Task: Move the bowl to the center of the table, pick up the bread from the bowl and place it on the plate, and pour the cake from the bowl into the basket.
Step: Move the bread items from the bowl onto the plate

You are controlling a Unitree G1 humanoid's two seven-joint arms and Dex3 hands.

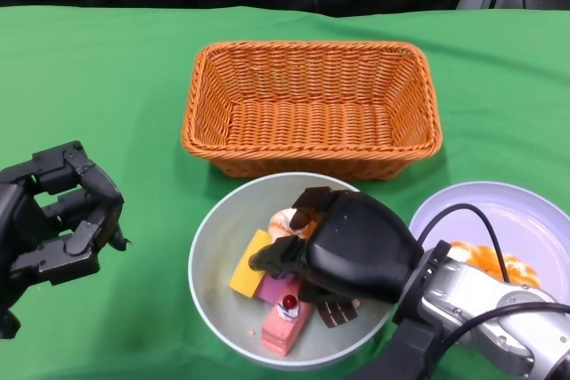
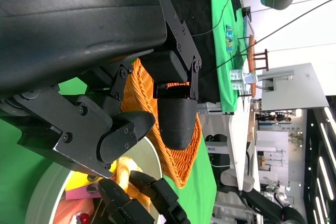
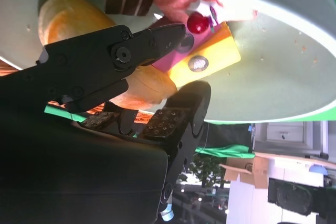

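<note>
Right hand [image 1: 343, 251], seen from the head camera, reaches down into the grey bowl [image 1: 214, 251], its fingers curled around the round bread [image 1: 283, 222] at the bowl's far side. I judge it to be taking hold of the bread, though the palm hides the contact. The bowl sits near the middle of the green worktop [image 1: 98, 86], just in front of the wicker basket [image 1: 312, 104], so tipping the cake slices [image 1: 283, 319] into the basket would be a short move. A lilac plate [image 1: 534, 211] lies just beside the bowl, already carrying an orange pastry [image 1: 490, 264], handy for the bread. The left hand [image 1: 58, 220] hovers apart from everything, fingers curled in and holding nothing.

From the right wrist, the right hand [image 3: 168, 72] has fingers either side of the bread [image 3: 73, 17], with one finger [image 3: 152, 40] lying across it and the other below. A yellow slice [image 3: 215, 53] and a cherry [image 3: 198, 23] lie just beyond.

From the left wrist, the left hand [image 2: 152, 124] is closed on nothing, with the basket [image 2: 181, 156] beyond it.

No brand, label or readable writing shows in any view.
</note>
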